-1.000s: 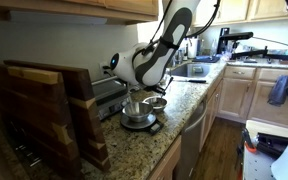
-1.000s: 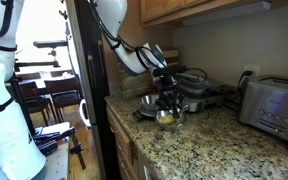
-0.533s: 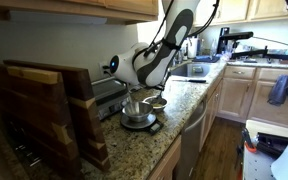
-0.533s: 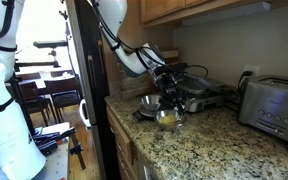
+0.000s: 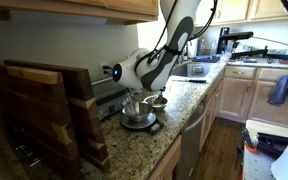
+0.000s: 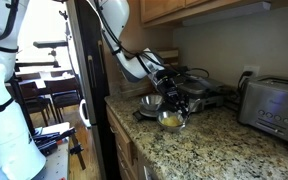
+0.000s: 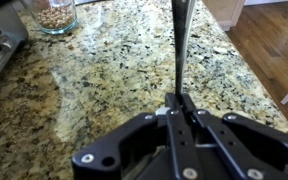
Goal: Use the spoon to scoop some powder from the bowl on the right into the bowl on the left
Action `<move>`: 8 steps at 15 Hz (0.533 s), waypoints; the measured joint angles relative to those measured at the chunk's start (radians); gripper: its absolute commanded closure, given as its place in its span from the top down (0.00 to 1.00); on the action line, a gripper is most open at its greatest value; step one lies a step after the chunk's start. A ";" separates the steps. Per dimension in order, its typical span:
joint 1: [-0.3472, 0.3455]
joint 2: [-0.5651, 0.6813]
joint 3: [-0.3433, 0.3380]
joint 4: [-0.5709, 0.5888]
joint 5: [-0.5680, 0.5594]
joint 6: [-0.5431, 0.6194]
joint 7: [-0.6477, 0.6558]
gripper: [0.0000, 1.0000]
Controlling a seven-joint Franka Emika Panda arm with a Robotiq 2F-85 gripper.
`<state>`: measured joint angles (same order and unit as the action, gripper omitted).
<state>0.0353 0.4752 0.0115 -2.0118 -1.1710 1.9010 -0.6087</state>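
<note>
The countertop is speckled throughout in tan, grey and black. The gripper is finished in matte black, and the spoon in dark grey metal. Yellow powder is seen in the small bowl near the counter's edge, and the steel bowl beside it is silver. The arm is coloured white with black joints. The toaster is brushed silver. The cutting boards are striped dark and light brown, and the floor is reddish brown.

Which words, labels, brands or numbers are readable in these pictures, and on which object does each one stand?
No text can be read in any view.
On the toaster: small marks on its front panel, too blurred to read.
On the pincer, shut on the spoon: no lettering shows.
</note>
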 measured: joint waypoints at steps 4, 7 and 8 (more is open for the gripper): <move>0.001 0.019 0.003 0.000 0.000 0.001 0.005 0.04; 0.000 0.023 0.010 0.000 0.008 0.003 0.005 0.04; 0.000 0.023 0.012 0.001 0.017 0.004 0.005 0.04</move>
<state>0.0355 0.4984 0.0234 -2.0112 -1.1542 1.9047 -0.6040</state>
